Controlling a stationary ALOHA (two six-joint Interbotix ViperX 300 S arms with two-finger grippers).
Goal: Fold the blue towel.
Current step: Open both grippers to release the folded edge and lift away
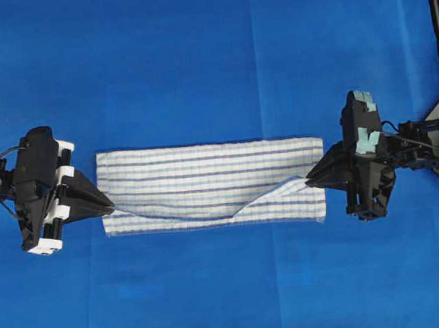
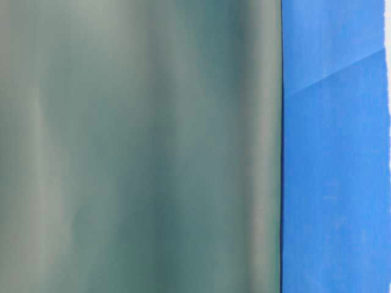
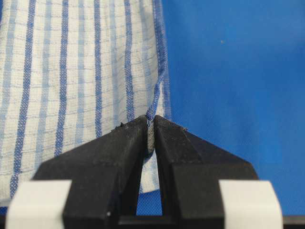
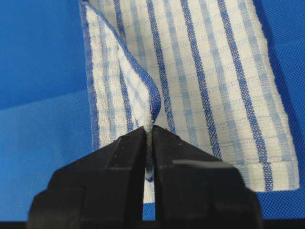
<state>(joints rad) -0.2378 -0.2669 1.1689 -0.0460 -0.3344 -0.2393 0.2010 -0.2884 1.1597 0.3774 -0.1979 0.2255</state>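
Left gripper is pinched shut on the short left edge of the blue towel, likely so that layer can be lifted and carried over for a fold. Towel lies flat mid-sheet as a long band, near edge puckered up between both grips. Right gripper is clamped on the towel's right edge likewise. Blue sheet lies bare beyond and before the towel.

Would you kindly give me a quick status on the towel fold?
Both end effectors, left and right, shut on blue towel ends. Towel flat on blue sheet, near edge lifting. Nothing obstructing.
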